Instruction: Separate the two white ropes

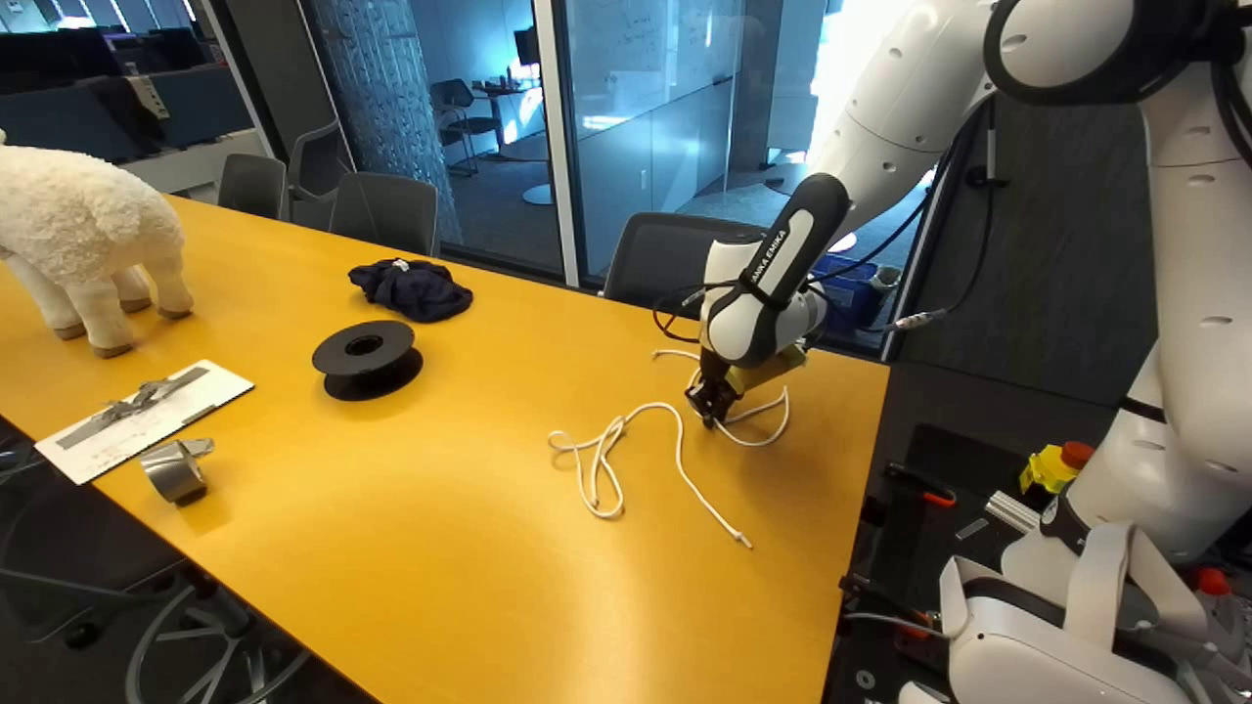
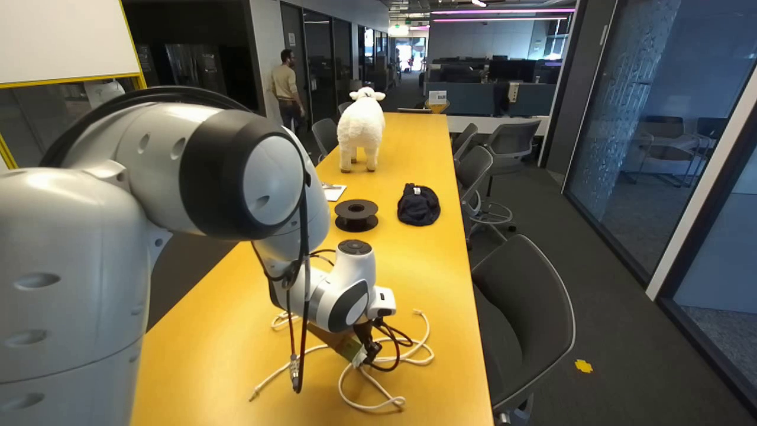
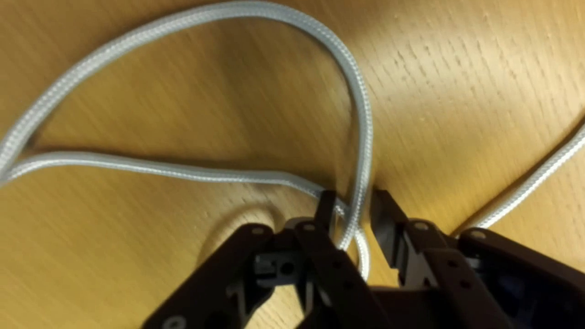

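Note:
The two white ropes lie on the table in a loose tangle. In an exterior view, looped and straight lengths of white rope (image 1: 682, 455) spread left of my gripper (image 1: 712, 406), and another loop curls on its right. From the wrist, my gripper (image 3: 355, 196) reaches down with open jaws around a crossing. An upper strand (image 3: 364, 114) passes over a lower strand (image 3: 196, 172) there, with space still showing beside them. A further strand (image 3: 525, 192) runs off outside the right finger. Which strand belongs to which rope I cannot tell; the arm hides part of the tangle.
On the yellow table (image 1: 469, 548) stand a black spool (image 1: 337, 354), a dark cloth (image 1: 416, 293), a tape roll (image 1: 174, 471), a white board (image 1: 88, 455) and a fluffy white animal figure (image 1: 78, 210). A chair (image 2: 526, 313) stands along the table's side, near the arm.

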Tool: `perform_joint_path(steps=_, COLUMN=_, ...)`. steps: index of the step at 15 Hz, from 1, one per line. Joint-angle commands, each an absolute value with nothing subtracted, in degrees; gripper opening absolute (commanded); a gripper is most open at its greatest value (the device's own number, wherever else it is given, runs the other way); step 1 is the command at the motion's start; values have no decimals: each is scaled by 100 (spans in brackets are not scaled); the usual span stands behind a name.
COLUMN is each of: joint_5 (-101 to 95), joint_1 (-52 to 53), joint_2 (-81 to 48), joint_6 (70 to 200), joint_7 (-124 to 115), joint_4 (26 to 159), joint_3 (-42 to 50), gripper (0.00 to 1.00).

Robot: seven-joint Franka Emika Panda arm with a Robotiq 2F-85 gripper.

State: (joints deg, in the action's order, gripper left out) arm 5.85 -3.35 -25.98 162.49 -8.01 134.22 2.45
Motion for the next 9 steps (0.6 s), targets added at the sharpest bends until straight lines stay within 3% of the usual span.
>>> perform_joint_path(steps=1, joint_5=736, joint_1=-394, joint_2=-2608, joint_6=16300, joint_7=-763, joint_4=13368, joint_3=183, gripper=6)
perform_joint_path(steps=2, joint_5=739, joint_1=-400, joint_2=-2591, joint_6=16297, joint_7=-764, joint_4=13375, joint_3=184, gripper=2)
perform_joint_path(steps=4, joint_5=721, joint_1=-382, joint_2=-2540, joint_6=16284, joint_7=-783, joint_4=13391, joint_3=205, gripper=7)
perform_joint_path(steps=9, joint_5=595, joint_1=-221, joint_2=-2266, joint_6=16420, joint_7=-887, joint_4=13594, joint_3=319, gripper=7)
